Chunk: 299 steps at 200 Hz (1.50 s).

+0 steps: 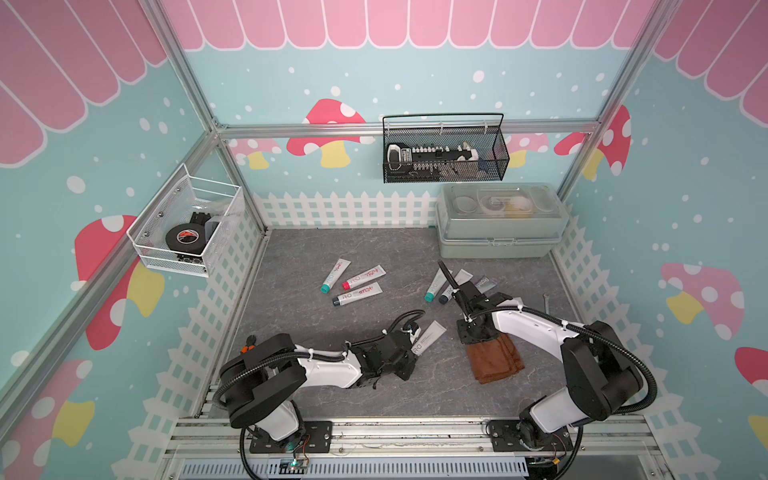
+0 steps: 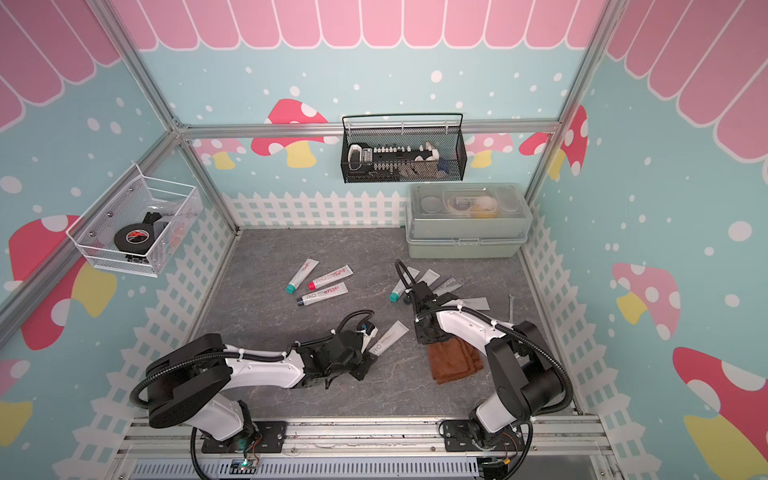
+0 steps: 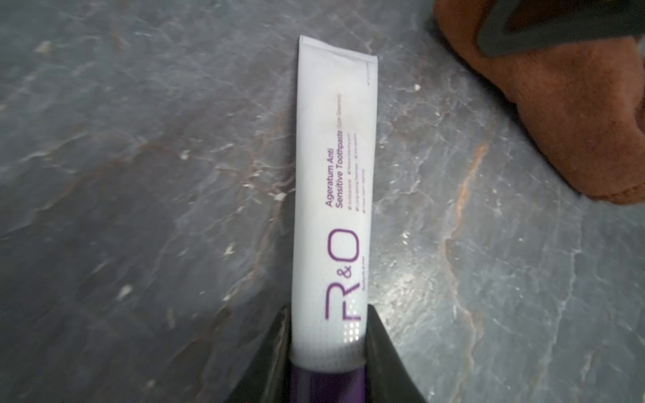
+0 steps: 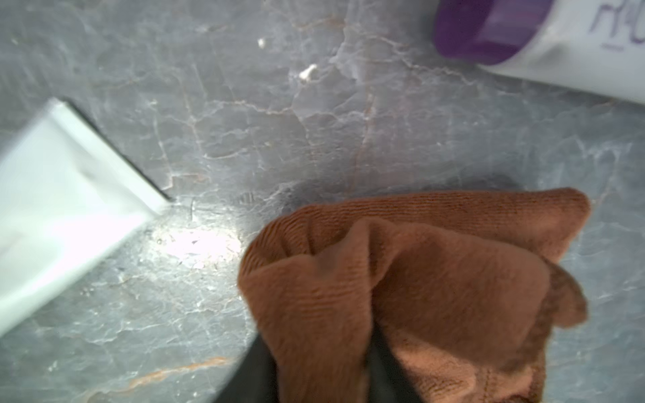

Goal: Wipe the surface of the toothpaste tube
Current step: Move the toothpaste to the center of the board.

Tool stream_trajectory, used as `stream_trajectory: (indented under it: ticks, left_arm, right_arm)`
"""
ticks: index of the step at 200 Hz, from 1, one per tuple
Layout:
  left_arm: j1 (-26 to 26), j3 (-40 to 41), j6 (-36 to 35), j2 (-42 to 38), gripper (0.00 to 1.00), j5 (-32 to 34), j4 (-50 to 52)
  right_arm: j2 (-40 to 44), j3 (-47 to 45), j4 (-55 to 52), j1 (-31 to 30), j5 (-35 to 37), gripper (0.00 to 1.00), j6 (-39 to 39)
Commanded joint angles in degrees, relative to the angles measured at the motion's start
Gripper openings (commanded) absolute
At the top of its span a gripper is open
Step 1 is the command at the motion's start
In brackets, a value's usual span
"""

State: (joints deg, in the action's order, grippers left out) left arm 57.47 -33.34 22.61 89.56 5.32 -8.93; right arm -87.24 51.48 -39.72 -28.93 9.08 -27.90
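Your left gripper (image 3: 328, 336) pinches the toothpaste tube (image 3: 335, 174), near the middle of the table (image 1: 311, 353). Your right gripper (image 4: 319, 366) stands around the brown cloth (image 4: 419, 279); whether it grips, I cannot tell. The white basket (image 1: 156, 199) at left holds a tape roll (image 1: 185, 239).

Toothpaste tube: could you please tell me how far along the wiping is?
Done: the left gripper clamps the tube at its cap end. In hand: the right gripper is at the cloth, beside the tube, not touching it. Left: setting the tube down; the wiping is done.
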Motion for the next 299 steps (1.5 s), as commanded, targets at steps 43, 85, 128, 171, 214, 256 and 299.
stream_trajectory:
  ticks: [43, 85, 128, 171, 214, 256, 299]
  left_arm:
    - [-5.3, 1.0, 3.4, -3.5, 0.28, 7.9, 5.0]
    - [-9.8, -6.7, 0.7, 3.2, 0.28, 5.4, 5.9]
    - [-14.0, -18.9, -3.7, 13.5, 0.28, 2.6, 8.5]
    - [-16.4, -33.1, -8.0, 24.1, 0.30, -1.3, 12.0]
    - [-18.0, -43.6, -9.5, 29.1, 0.42, -3.1, 17.9]
    - [-20.7, -40.7, -8.1, 20.8, 0.63, -2.0, 20.6]
    - [-25.0, -40.7, -8.3, 14.1, 0.66, 2.0, 30.1]
  right_arm:
    - [11.0, -0.2, -2.1, 0.0, -6.2, 0.80, 0.8]
    - [16.7, -0.5, -3.3, 0.0, -8.4, 0.82, 0.7]
    - [19.4, -2.7, -2.5, 0.0, -10.1, 0.82, 0.2]
    - [18.6, -3.7, -1.2, 0.0, -10.7, 0.81, 0.8]
    - [17.8, -3.8, -0.7, 0.0, -10.7, 0.81, 1.1]
    - [17.2, -3.9, -0.1, 0.0, -11.4, 0.81, 1.4]
    - [17.3, -3.9, 0.2, 0.0, -12.2, 0.81, 1.6]
